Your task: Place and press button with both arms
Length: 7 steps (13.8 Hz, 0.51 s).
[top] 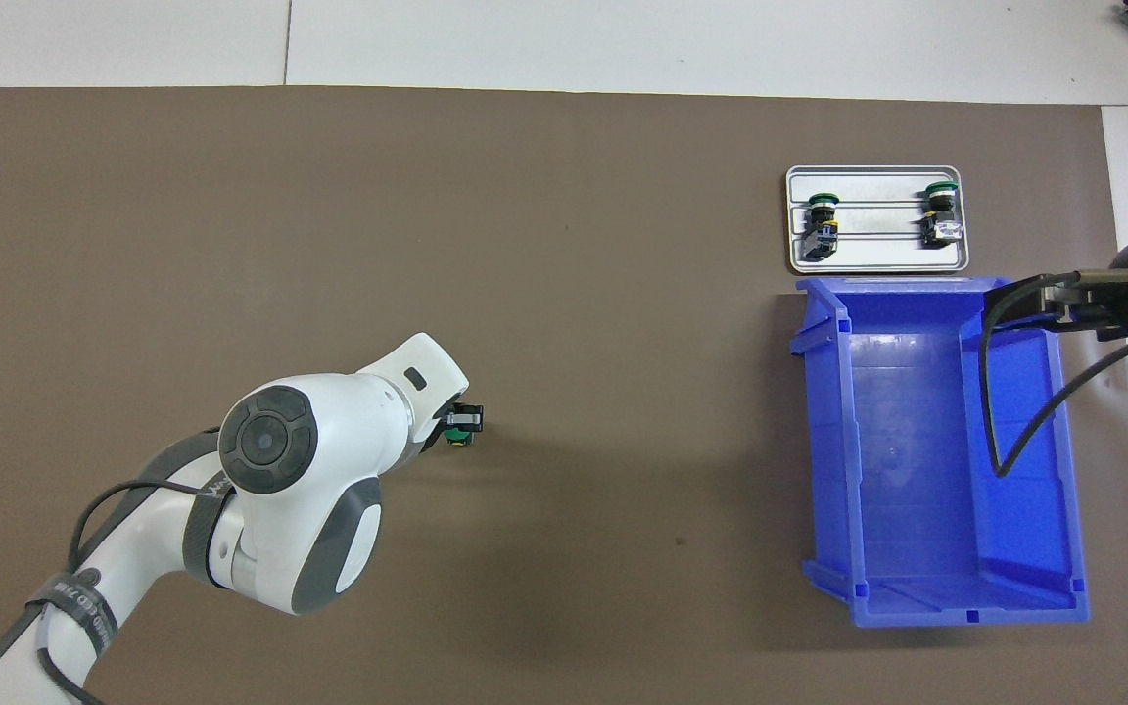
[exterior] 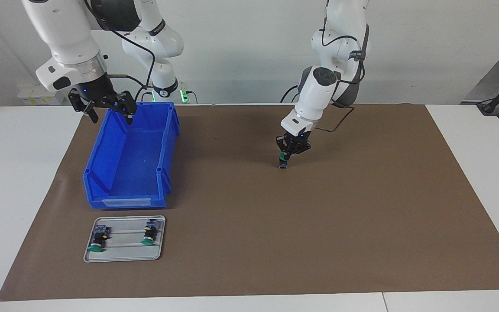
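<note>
I see the left end effector clamped on the button, over the brown mat mid-counter (base clear of it). The right end effector hangs spread wide above the blue bin.

right gripper in view overhead (fingers included), button half-hidden
</note>
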Tool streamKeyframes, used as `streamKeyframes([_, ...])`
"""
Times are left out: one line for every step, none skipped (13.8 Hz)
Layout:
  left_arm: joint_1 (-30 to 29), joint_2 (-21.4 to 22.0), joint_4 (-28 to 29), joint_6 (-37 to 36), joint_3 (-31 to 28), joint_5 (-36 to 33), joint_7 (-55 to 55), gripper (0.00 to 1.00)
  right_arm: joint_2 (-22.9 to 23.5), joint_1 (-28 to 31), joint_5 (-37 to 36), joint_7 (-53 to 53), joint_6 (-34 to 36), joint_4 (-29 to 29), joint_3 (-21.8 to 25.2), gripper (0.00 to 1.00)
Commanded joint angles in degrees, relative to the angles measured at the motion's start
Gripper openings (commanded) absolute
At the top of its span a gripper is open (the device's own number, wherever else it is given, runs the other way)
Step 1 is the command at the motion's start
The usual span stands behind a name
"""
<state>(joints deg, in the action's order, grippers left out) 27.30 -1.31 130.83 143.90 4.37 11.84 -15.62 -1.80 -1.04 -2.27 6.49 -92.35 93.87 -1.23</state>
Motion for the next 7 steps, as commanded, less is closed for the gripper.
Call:
streamKeyframes([0.8, -2.3, -2.7, -1.8, -0.7, -0.9, -1.2, 0.00, -1.4, 0.4, 1.2, 0.5, -0.9, 1.4, -0.5, 1.00])
streamKeyframes([0.6, -2.2, -6.3, -7.2, -1.1, -0.9, -1.2, 0.00, -1.4, 0.4, 1.2, 0.5, -0.9, 1.4, -0.5, 1.00])
streamKeyframes([0.0, -2.2, -10.7, -13.2, -1.4, -0.9, -1.1, 0.00, -1.4, 0.4, 1.2, 0.5, -0.9, 1.4, -0.6, 1.00])
streamKeyframes([-2.1, -2.4, -15.0, -18.4, -1.3, -1.0, -0.9, 0.00, -1.4, 0.4, 1.2, 0.6, -0.9, 1.4, -0.6, 1.00])
streamKeyframes([-3.8, -2.4, -18.4, -22.6, -1.3, -1.1, -0.5, 0.00, -1.4, 0.3, 1.2, 0.7, -0.9, 1.4, -0.7, 1.00])
streamKeyframes([-4.9, -2.5, -20.8, -25.7, -1.3, -2.2, -0.4, 0.00, -1.4, 0.3, 1.2, 0.8, -0.9, 1.4, -0.8, 0.99])
streamKeyframes([-7.1, -2.9, -22.0, -27.7, -1.3, -5.1, 0.3, 0.00, -1.5, 0.3, 1.2, 0.9, -0.8, 1.4, -1.0, 0.99])
